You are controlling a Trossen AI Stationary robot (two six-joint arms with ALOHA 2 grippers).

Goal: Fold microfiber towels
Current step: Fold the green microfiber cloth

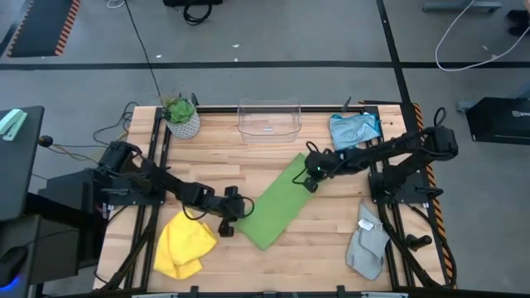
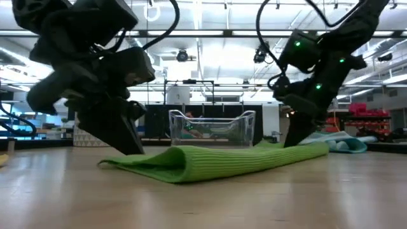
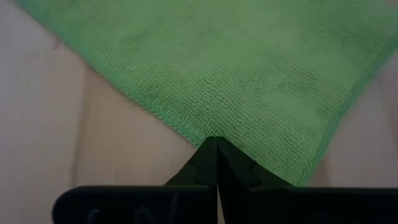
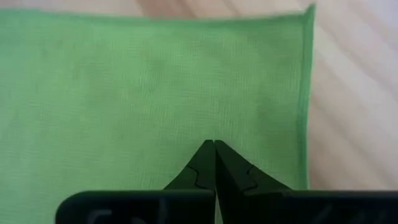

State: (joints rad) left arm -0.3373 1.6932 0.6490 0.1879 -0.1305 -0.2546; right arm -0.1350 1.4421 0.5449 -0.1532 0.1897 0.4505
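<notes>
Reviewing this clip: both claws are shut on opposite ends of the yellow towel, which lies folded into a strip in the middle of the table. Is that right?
Not quite: the towel is green, not yellow. The high view shows the left claw and right claw shut at opposite ends of the green towel, folded into a strip mid-table. The yellow towel lies crumpled near the front left edge, untouched.

Four microfiber towels lie on one wooden table [image 1: 331, 248]: one green [image 1: 277, 203], one yellow [image 1: 184, 244], one light blue [image 1: 354, 128], one pale grey [image 1: 366, 244]. There are also one clear plastic bin [image 1: 268, 121], one potted plant [image 1: 181, 116], and two robot arms.
</notes>
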